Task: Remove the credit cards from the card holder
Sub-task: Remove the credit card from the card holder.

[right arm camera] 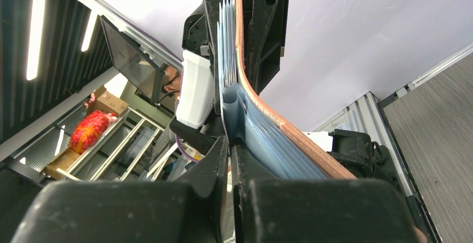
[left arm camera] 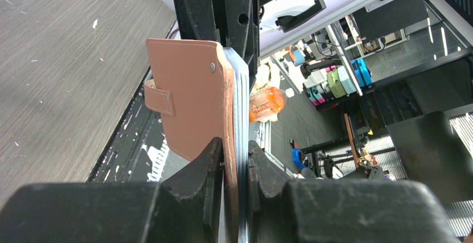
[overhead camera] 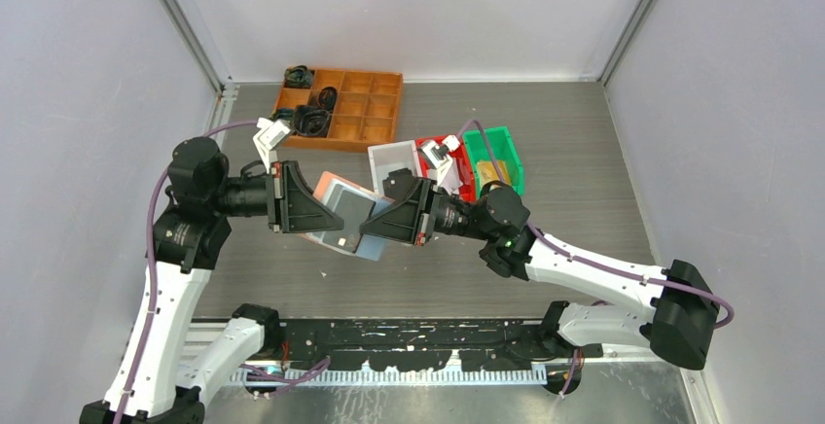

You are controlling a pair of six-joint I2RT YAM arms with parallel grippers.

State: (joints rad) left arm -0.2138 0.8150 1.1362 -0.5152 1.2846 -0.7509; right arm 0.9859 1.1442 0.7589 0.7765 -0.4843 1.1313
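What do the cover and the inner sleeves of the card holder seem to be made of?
On the card holder, the cover looks like salmon-pink leather or imitation leather: matte, with a seam line near the edge and a metal-looking snap. The sleeves look like thin, clear bluish plastic film: glossy, translucent, and bending with the cover.

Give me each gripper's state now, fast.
Left gripper: closed, clamping the card holder by its edge.
Right gripper: closed, pinching a thin bluish layer of the card holder; sleeve or card cannot be told.

Orange tray (overhead camera: 375, 108), white bin (overhead camera: 392, 163), red bin (overhead camera: 468, 189), green bin (overhead camera: 514, 166) on table (overhead camera: 584, 210)
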